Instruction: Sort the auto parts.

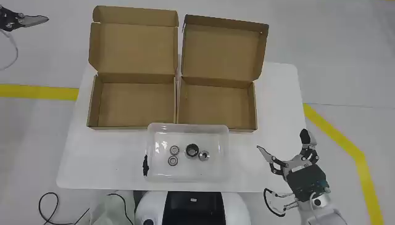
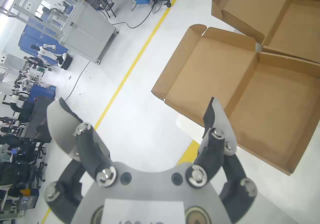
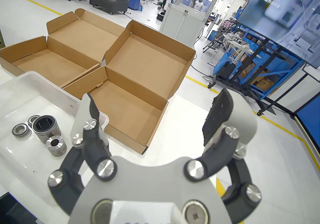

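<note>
Nothing sorted yet: left box [image 1: 131,105] and right box [image 1: 216,106] are empty, and all parts [image 1: 188,152] sit in the clear tray [image 1: 158,129] at the table's [image 1: 278,102] front edge. Left gripper [image 2: 137,103] is open over the floor, well off the table. Right gripper [image 3: 156,97] is open at the front right corner. Tray walls are low and the box lids stand at the back, so access from above looks free.

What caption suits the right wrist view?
Open right gripper near a clear tray of metal parts, two empty cardboard boxes behind.
</note>
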